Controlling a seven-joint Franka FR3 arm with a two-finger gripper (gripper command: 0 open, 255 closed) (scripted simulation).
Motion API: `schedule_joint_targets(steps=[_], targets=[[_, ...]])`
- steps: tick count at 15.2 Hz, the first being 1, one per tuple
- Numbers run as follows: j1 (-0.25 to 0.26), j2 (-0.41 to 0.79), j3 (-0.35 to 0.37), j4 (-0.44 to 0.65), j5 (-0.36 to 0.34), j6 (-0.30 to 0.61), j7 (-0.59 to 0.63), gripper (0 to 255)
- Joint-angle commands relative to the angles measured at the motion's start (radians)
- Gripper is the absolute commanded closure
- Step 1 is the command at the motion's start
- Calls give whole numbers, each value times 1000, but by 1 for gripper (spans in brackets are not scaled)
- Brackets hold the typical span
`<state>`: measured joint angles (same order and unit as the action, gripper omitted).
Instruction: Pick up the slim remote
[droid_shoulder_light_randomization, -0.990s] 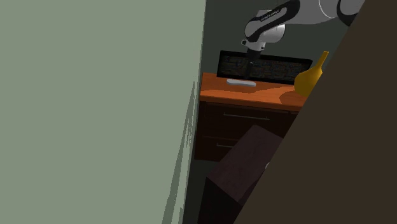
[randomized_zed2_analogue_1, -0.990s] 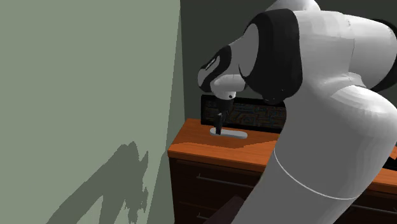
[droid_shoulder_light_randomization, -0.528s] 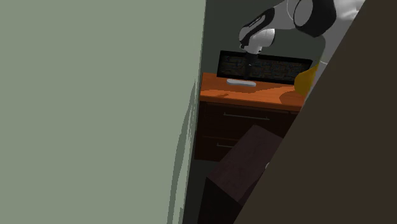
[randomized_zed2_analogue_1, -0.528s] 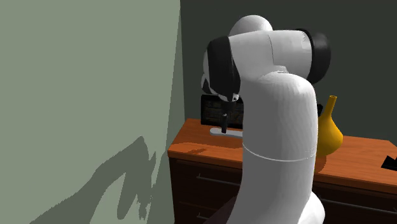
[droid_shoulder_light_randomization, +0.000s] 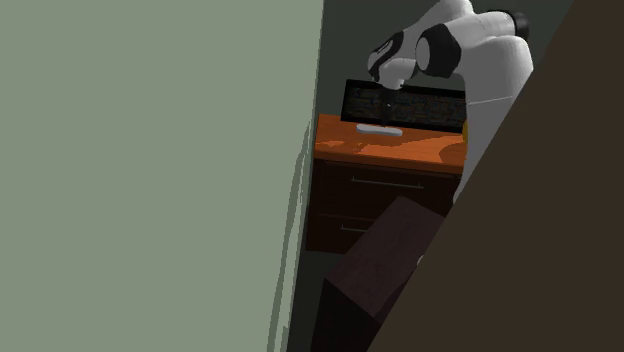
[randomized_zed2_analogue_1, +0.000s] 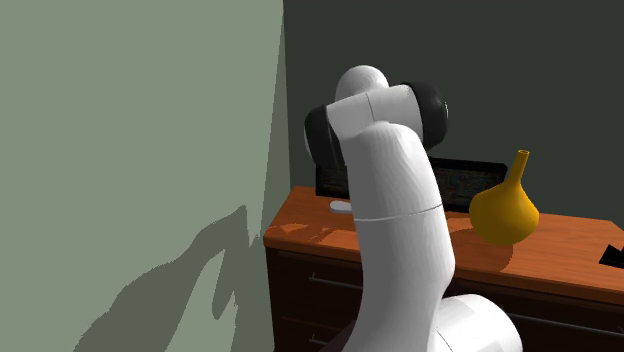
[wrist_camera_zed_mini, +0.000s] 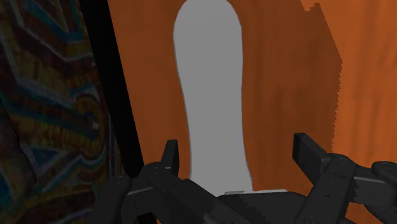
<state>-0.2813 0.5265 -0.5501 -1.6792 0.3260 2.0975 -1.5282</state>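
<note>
The slim remote (wrist_camera_zed_mini: 210, 95) is a plain grey, long, round-ended bar lying flat on the orange dresser top (wrist_camera_zed_mini: 286, 89). My gripper (wrist_camera_zed_mini: 238, 159) hangs above one end of it, open, with the fingers (wrist_camera_zed_mini: 170, 156) standing either side of the remote and not touching it. In the shoulder view the remote (droid_shoulder_light_randomization: 380, 130) lies just in front of a black-framed picture (droid_shoulder_light_randomization: 420, 108), under the arm's white wrist (droid_shoulder_light_randomization: 392, 62). In the second exterior view one end of the remote (randomized_zed2_analogue_1: 341, 206) shows beside the white arm (randomized_zed2_analogue_1: 400, 220).
A yellow long-necked vase (randomized_zed2_analogue_1: 503, 208) stands on the dresser top (randomized_zed2_analogue_1: 560, 250) beside the framed picture (randomized_zed2_analogue_1: 470, 180). A grey-green wall (droid_shoulder_light_randomization: 150, 170) closes in beside the dresser. Drawers (droid_shoulder_light_randomization: 385, 185) face a dark box (droid_shoulder_light_randomization: 385, 270) lower down.
The arm's upper links have swung over the dresser; they now hide the vase in the shoulder view and uncover it in the second exterior view. The hand stays over the remote, fingers still apart.
</note>
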Motion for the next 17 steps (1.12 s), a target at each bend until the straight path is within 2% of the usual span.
schedule_joint_targets(steps=[1, 10, 11, 17], targets=[[-24, 48, 13, 46, 18, -1, -21, 0], [-35, 93, 32, 25, 45, 61, -38, 0], [-36, 94, 33, 25, 45, 62, -38, 255], [-36, 95, 33, 26, 45, 62, -38, 255]])
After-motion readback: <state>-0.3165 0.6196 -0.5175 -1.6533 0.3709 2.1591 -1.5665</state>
